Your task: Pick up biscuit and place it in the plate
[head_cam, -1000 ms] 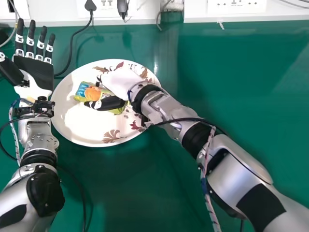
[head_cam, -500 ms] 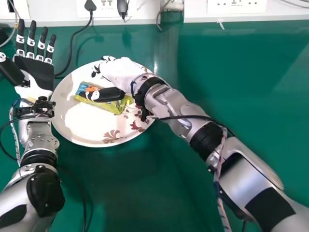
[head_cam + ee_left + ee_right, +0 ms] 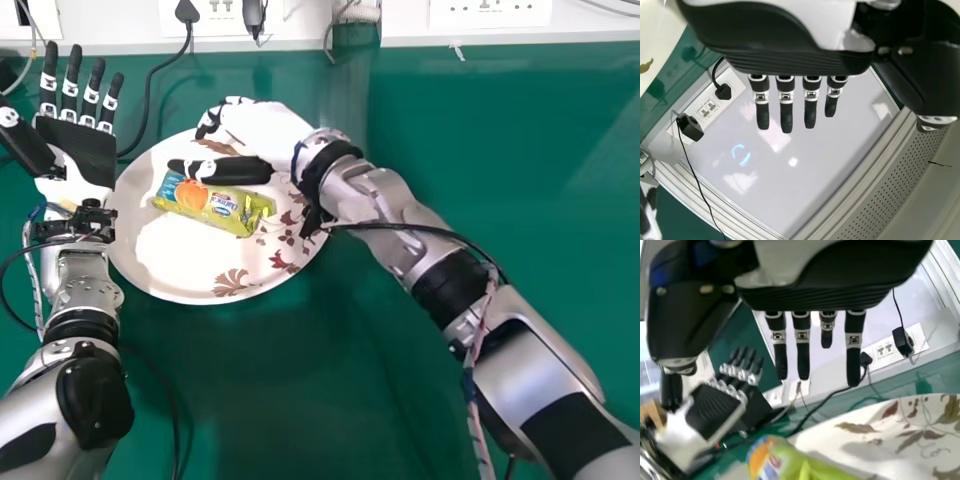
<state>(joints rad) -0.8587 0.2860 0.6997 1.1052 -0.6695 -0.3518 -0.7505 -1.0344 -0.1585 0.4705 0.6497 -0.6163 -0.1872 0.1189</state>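
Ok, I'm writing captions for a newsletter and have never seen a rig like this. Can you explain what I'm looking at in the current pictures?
This is a humanoid robot with two jointed metal arms, each ending in a hand with fingers and a thumb. The head picture comes from a camera on its head, looking forward and down. The other two come from cameras at its wrists, so each has that arm's own hand hanging in from the top.

On the green table lies a white plate with a leaf pattern, and on the plate a yellow biscuit packet. The right hand is over the plate, open, its thumb near the packet. The left hand is open beside the plate. Neither is gripping anything.
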